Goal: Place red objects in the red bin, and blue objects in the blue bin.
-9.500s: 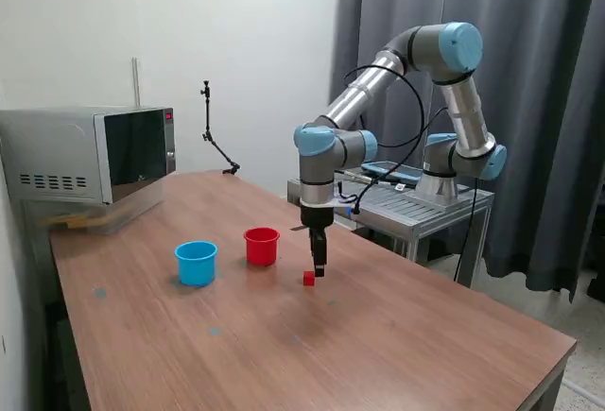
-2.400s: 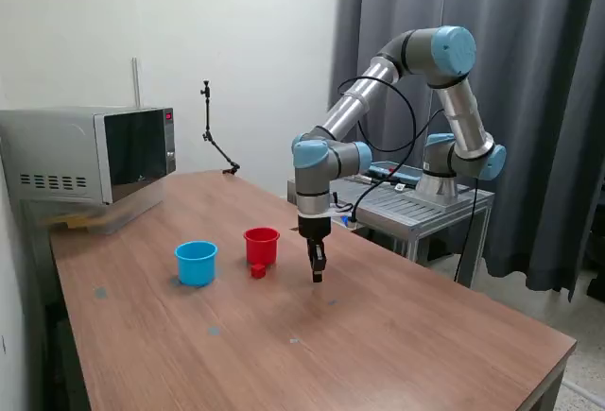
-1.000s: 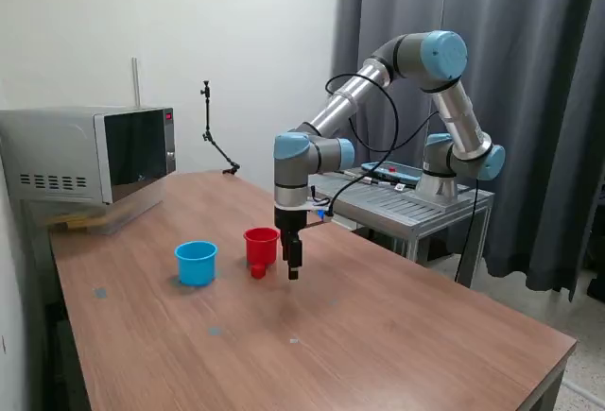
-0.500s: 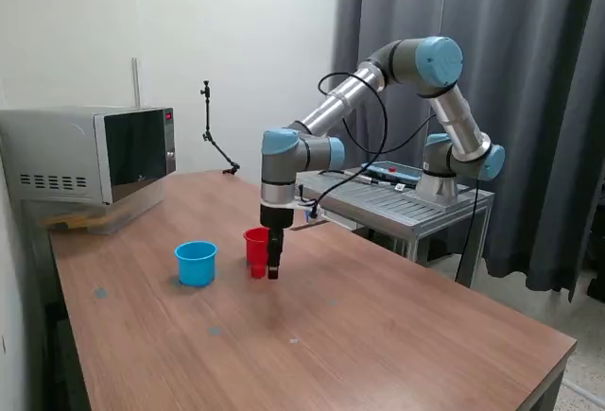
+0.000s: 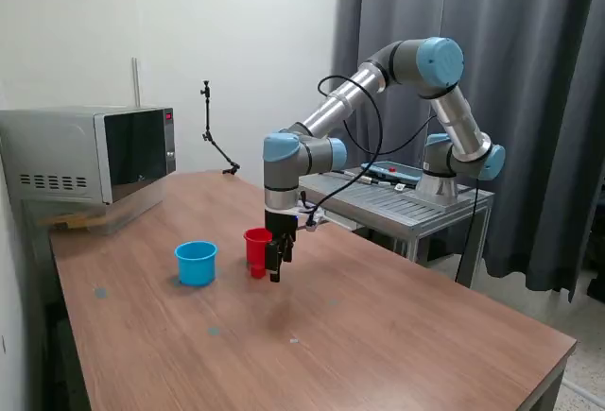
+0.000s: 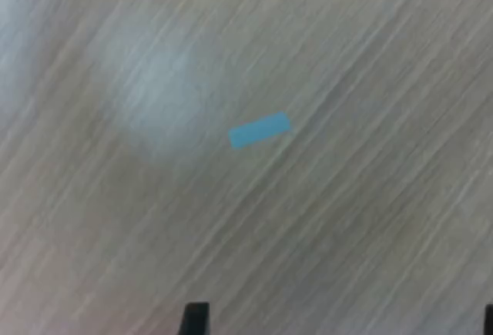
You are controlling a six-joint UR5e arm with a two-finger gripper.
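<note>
Your wrist view is blurred and shows mostly the wood-grain tabletop (image 6: 370, 219). A small light blue strip (image 6: 259, 129) lies flat on it, and two dark tips of the hand (image 6: 343, 321) stand wide apart at the frame's edge with nothing between them.

One red bin (image 5: 255, 243), one blue bin (image 5: 196, 262) (one red cube (image 5: 257, 270)).

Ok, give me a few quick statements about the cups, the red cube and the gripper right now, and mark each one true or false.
1. The gripper is beside the red cup, on the exterior view's right. True.
2. The blue cup lies tipped on its side. False; it stands upright.
3. A small red cube sits on the table at the red cup's base. True.
4. The microwave door hangs open. False; it is closed.
5. The wrist view shows a blue tape strip on the wood. True.
</note>
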